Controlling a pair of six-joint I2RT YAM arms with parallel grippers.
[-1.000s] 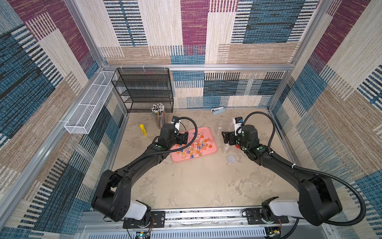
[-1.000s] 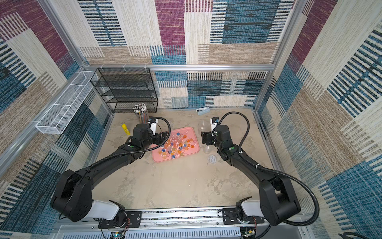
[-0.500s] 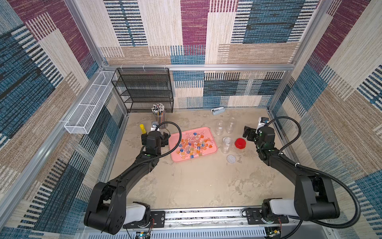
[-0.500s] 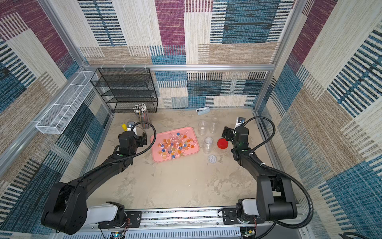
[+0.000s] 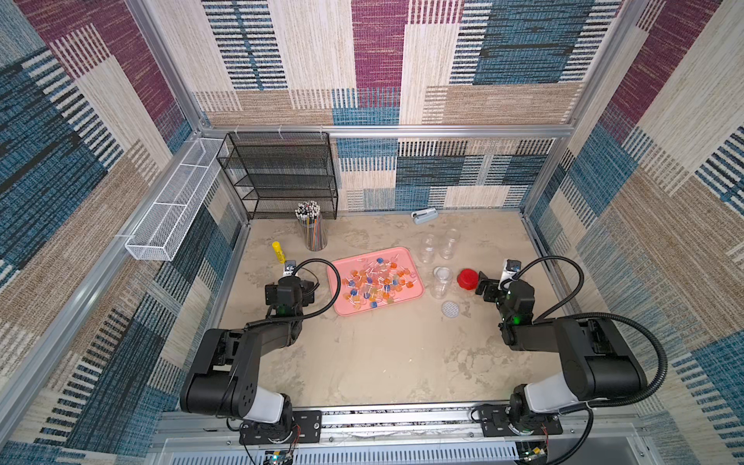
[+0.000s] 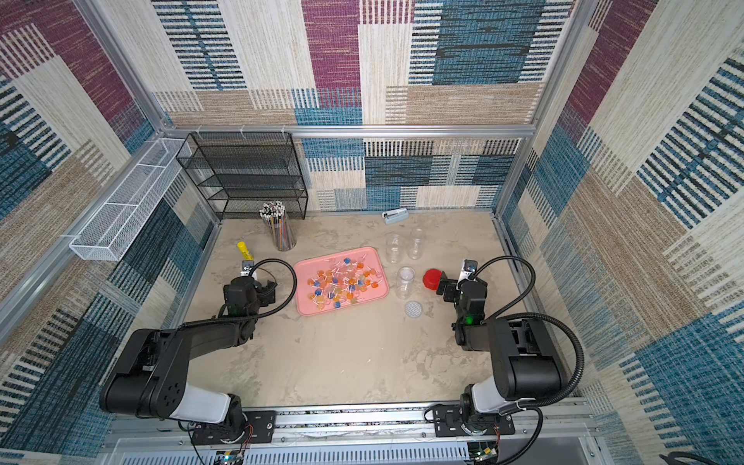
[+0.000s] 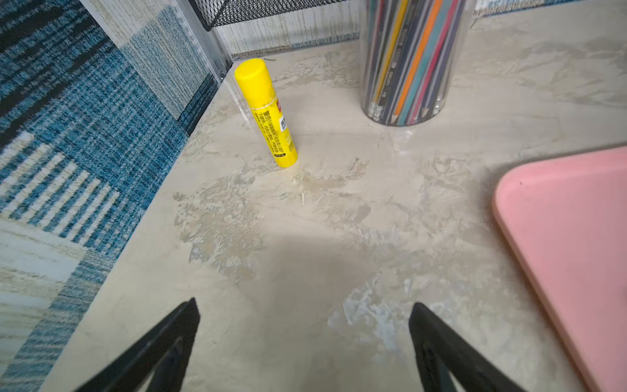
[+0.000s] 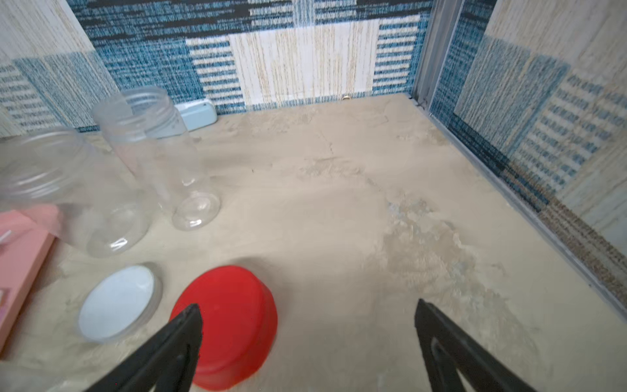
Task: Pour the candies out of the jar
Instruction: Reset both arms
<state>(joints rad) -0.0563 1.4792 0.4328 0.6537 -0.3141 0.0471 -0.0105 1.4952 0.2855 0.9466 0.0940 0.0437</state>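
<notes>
Okay, right gripper [image 8: 307,305]: jaws wide apart, nothing between them, low over the table [image 8: 339,220] to the right of the pink tray [image 5: 336,282]. One finger [image 8: 176,339] overlaps the red lid [image 8: 230,325] in the right wrist view; can't tell if they touch. The red lid lies flat on the table, right of the tray. The jar [image 5: 442,282] stands upright, open-mouthed and empty, between the tray's right edge and the red lid, close to both. A clear lid [image 5: 450,309] lies flat just off the tray's near right corner. Left gripper [image 7: 304,302]: jaws also apart, empty, over bare table near the tray's left edge. The candies [image 5: 376,282] lie spread loose over the tray: orange, blue, yellow and red heads on white sticks. Off the tray's far right corner, two more empty clear jars [image 5: 448,243] stand side by side. Off its far left corner stands a yellow glue stick [image 7: 266,112], with a pencil cup [image 7: 407,61] near it. A stapler [image 5: 424,215] lies by the back wall, beyond the tray.
</notes>
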